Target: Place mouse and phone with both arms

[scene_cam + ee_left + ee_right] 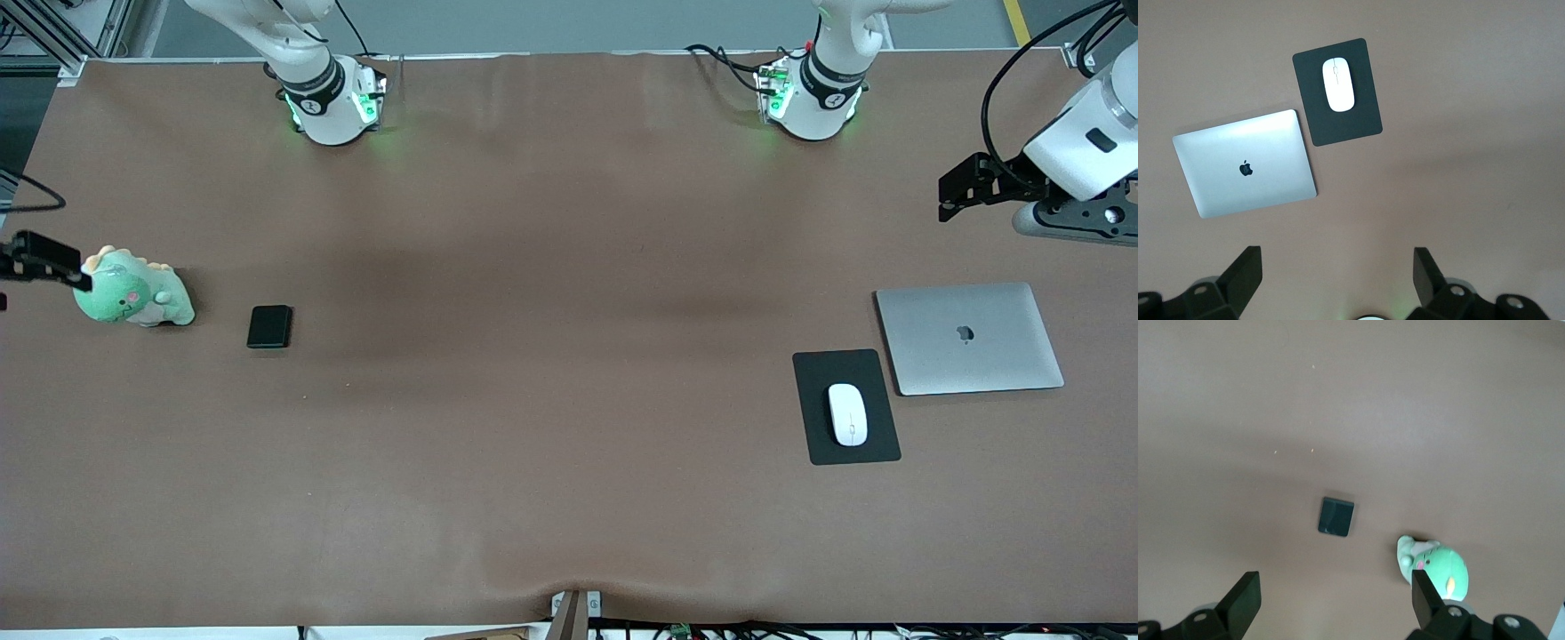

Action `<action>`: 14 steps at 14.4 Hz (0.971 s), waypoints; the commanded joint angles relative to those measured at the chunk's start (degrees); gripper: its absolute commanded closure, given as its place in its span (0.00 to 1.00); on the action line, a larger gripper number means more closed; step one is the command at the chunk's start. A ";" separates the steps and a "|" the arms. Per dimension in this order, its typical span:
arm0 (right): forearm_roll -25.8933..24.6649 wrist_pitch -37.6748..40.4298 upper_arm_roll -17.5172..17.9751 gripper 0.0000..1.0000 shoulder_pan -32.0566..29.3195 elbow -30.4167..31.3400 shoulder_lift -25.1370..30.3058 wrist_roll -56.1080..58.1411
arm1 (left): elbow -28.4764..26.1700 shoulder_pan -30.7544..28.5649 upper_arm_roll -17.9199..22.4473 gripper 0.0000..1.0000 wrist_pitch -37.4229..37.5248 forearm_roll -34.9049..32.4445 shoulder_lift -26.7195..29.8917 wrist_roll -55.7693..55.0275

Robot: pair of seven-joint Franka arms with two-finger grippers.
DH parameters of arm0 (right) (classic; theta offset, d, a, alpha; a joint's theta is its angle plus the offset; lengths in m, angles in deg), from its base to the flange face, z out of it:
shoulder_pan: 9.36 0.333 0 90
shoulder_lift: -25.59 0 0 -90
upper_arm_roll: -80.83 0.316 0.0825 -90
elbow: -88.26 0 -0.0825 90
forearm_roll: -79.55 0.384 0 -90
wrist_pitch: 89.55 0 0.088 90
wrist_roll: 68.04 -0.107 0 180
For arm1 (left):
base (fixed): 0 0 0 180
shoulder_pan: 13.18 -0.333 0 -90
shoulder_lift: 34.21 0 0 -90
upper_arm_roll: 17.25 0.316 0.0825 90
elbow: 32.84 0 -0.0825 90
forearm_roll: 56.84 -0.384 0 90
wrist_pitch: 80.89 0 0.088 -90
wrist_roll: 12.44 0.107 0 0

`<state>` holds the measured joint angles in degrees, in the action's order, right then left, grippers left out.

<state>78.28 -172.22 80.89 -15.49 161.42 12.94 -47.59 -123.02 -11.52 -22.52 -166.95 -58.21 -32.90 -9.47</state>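
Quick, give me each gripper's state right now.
Left gripper: open, empty, up over the table near the laptop.
Right gripper: open, empty, up over the table by the dinosaur toy.

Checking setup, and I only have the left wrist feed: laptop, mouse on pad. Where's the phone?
Observer: The phone lies flat toward the right arm's end of the table, beside a green dinosaur toy.
Operator: Right pincer on it?
Observer: No. The right pincer is open and hangs above the table near the toy, holding nothing.
Operator: My arm's pincer?
Observer: The left pincer is open over the table, farther from the front camera than the laptop. The mouse sits untouched on the pad.
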 commanded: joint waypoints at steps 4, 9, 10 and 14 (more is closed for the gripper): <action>-0.06 -0.81 0.12 0.00 -0.37 15.58 12.10 -0.15 | -0.61 -0.26 0.17 0.00 0.36 0.49 1.16 -0.68; 0.03 0.40 0.39 0.00 2.07 17.81 14.23 -10.30 | -0.79 -1.84 0.26 0.00 0.36 0.49 1.07 -0.68; 0.03 0.67 0.30 0.00 2.70 17.81 14.23 -12.17 | -0.79 -2.45 0.26 0.00 0.36 0.49 0.98 -0.68; 0.03 0.67 0.39 0.00 4.71 16.84 13.79 -11.14 | -0.79 -2.63 -0.01 0.00 0.36 0.58 0.98 -0.68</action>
<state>78.36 -171.54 81.28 -12.20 177.50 25.48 -58.44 -123.11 -13.89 -22.15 -166.95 -58.21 -32.90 -9.48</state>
